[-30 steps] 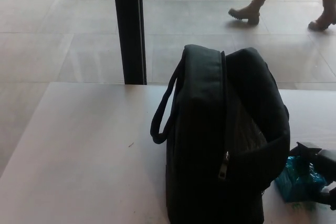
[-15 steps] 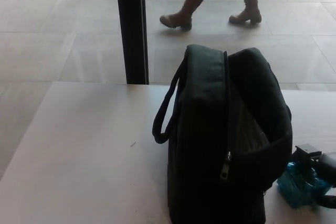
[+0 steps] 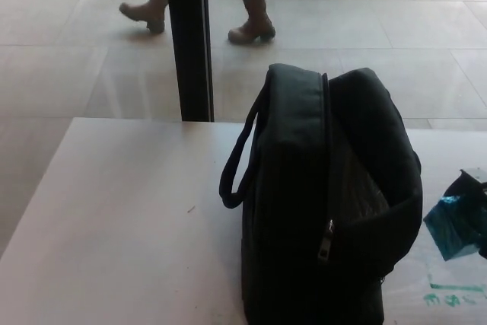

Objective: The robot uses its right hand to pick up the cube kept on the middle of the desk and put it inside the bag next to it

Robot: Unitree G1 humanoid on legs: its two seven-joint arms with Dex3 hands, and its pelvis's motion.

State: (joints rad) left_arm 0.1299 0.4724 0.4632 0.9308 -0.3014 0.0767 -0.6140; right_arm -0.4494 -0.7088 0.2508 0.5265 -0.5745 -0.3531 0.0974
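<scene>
a black bag (image 3: 327, 203) stands upright on a pale desk (image 3: 122, 218), its top zip parted and a carry handle looping off its left side; at the picture's right edge the robot's black right hand (image 3: 473, 202) holds a teal cube (image 3: 455, 224) clear of the desk surface, just beside the bag, fingers closed around it; teal marks (image 3: 454, 293) show on the desk below; beyond a dark post (image 3: 189, 39), a person's boots (image 3: 251, 30) cross the tiled floor.
</scene>
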